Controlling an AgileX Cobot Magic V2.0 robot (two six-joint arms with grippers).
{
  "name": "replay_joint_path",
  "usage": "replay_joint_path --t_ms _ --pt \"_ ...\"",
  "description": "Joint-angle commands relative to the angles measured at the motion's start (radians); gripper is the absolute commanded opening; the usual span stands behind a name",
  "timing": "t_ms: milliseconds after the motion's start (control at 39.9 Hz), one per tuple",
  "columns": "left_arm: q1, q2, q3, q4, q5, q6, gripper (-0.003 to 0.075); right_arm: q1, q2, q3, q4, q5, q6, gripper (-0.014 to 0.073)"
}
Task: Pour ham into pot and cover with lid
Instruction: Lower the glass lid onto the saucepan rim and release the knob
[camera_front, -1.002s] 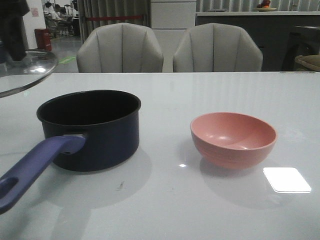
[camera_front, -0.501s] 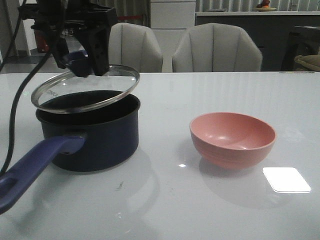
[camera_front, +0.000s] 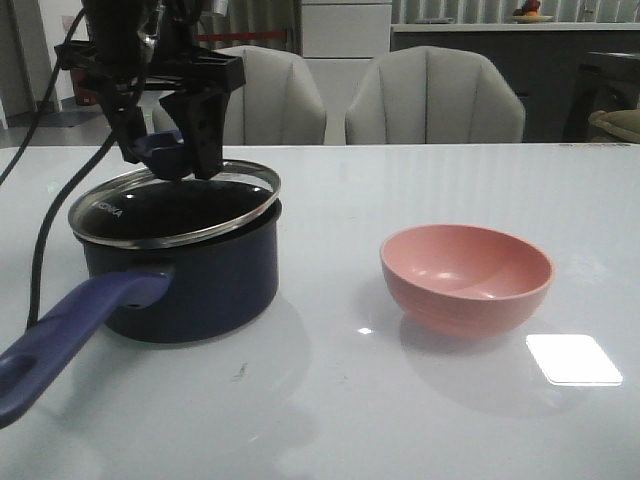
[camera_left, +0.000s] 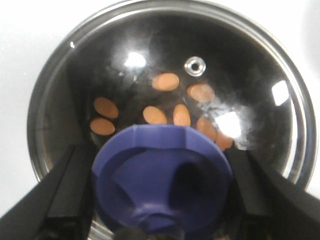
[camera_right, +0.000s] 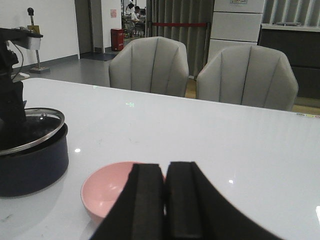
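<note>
Since earlier: your left arm has carried the lid in from the far left edge and lowered it over the pot; half a second back it hung tilted above the rim, and now it sits lower, close on the rim. Bowl and pot have not shifted.

Left tool: you have it clenched on the flared purple-blue knob of the lid, one black finger on either side of it, seen plainly in the left wrist view.

Lid: the round glass lid with a metal rim and white lettering lies slightly tilted over the mouth of the pot, its near-left edge jutting a little past the pot wall. You cannot tell from the front view whether it rests fully on the rim all the way round.

Ham: through the glass you see several orange-red oval slices of ham on the black pot floor, some just beside one another.

Pot: the dark navy round saucepan stands on the left part of the counter, its long purple-blue handle reaching toward the near-left corner.

Right tool: its two black fingers are pressed together with nothing between them, held above the counter near the bowl.

Bowl: the pink round bowl stands upright, well apart from the pot, to its right.

Counter: the glossy white counter carries both vessels.

Beyond: two grey padded chairs stand behind the far edge.
</note>
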Motion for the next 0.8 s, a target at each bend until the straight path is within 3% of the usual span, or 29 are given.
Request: replay_joint_path --t_ms 0,776 --pt "-0.005 -0.059 -0.035 -0.004 -0.046 0.000 0.0206 0.001 0.010 -0.026 0.012 -0.084 -0.008 0.0149" --pt "-0.005 0.009 -0.035 0.022 -0.020 0.000 0.0208 0.001 0.010 -0.026 0.012 -0.084 -0.008 0.0149"
